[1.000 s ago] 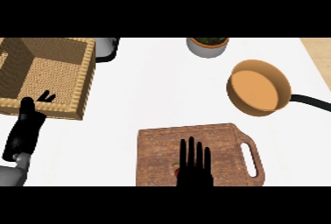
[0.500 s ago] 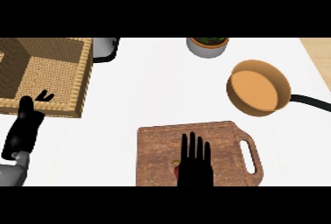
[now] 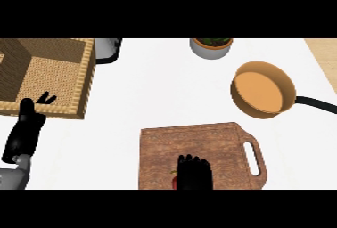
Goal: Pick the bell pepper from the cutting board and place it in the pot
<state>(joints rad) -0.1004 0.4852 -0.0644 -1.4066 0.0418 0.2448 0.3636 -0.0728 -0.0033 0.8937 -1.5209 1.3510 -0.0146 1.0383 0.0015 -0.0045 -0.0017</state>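
A red bell pepper (image 3: 174,181) lies on the near edge of a brown wooden cutting board (image 3: 197,142), with only a sliver of it showing. The robot's black right hand (image 3: 194,174) sits on top of the pepper and hides most of it; whether the hand has grasped the pepper cannot be told. The board has a handle slot on its right side and lies on a white counter (image 3: 151,89). Farther away to the right stands an orange pot (image 3: 263,91) with a black handle. At the far edge is a potted plant (image 3: 212,46). A wicker basket (image 3: 52,75) fills the far left. The left hand (image 3: 25,133) rests released beside it, fingers straight.
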